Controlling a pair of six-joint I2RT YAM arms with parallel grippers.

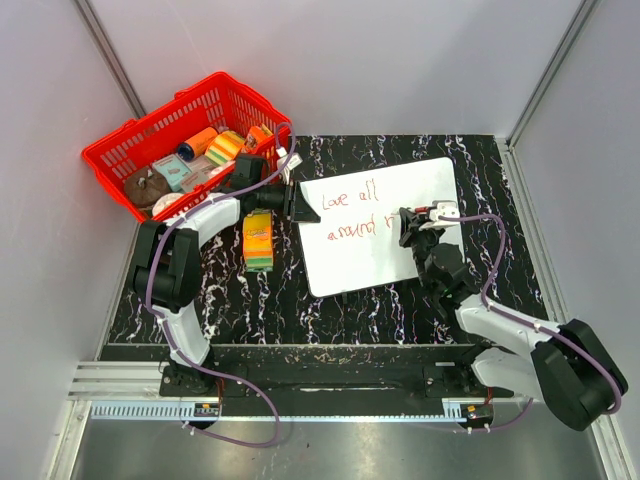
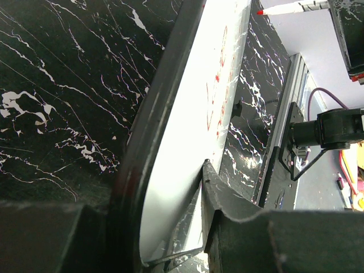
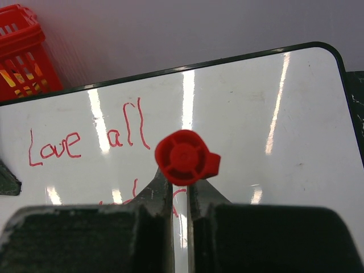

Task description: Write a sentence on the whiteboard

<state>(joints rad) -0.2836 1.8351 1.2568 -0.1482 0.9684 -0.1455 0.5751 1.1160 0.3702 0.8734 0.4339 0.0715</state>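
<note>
1. The whiteboard (image 1: 385,262) lies mid-tabletop (image 1: 230,292) with the sentence (image 1: 350,212) "Love all around" in red. The left fingers (image 2: 239,227) pinch its left edge, and the right fingers (image 3: 156,194) pinch a red-capped marker (image 3: 185,157).
2. Risk: if the edge grip loosens, the board could skate and smear the letters.
3. The red basket (image 1: 140,130) holds packets (image 1: 172,172) and spools (image 1: 200,143).

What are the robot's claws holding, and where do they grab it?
The left claw clamps the whiteboard by its left edge. The right claw pinches the pen by its body, just below the red cap.
</note>
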